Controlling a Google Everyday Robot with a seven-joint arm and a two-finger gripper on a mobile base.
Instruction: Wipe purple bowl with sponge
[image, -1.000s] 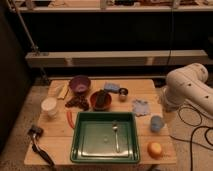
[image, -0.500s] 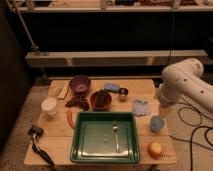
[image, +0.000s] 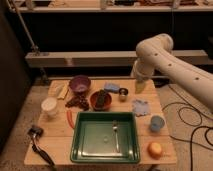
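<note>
The purple bowl (image: 80, 84) stands upright at the back left of the wooden table (image: 57, 131). A blue sponge (image: 111, 87) lies to its right, near the table's back edge. My white arm reaches in from the right, bends high and comes down over the table's back right. My gripper (image: 140, 85) hangs there, to the right of the sponge and apart from it, well right of the purple bowl. Nothing shows in it.
A green tray (image: 82, 150) with a spoon (image: 115, 132) fills the front middle. Around it are a brown bowl (image: 100, 100), a small metal cup (image: 123, 93), a blue cloth (image: 140, 107), a blue cup (image: 157, 123), an orange fruit (image: 155, 149), a white cup (image: 49, 106) and a black brush (image: 37, 135).
The arm has swung left from beyond the table's right edge and now hangs over the table's back right corner. Objects on the table have not moved.
</note>
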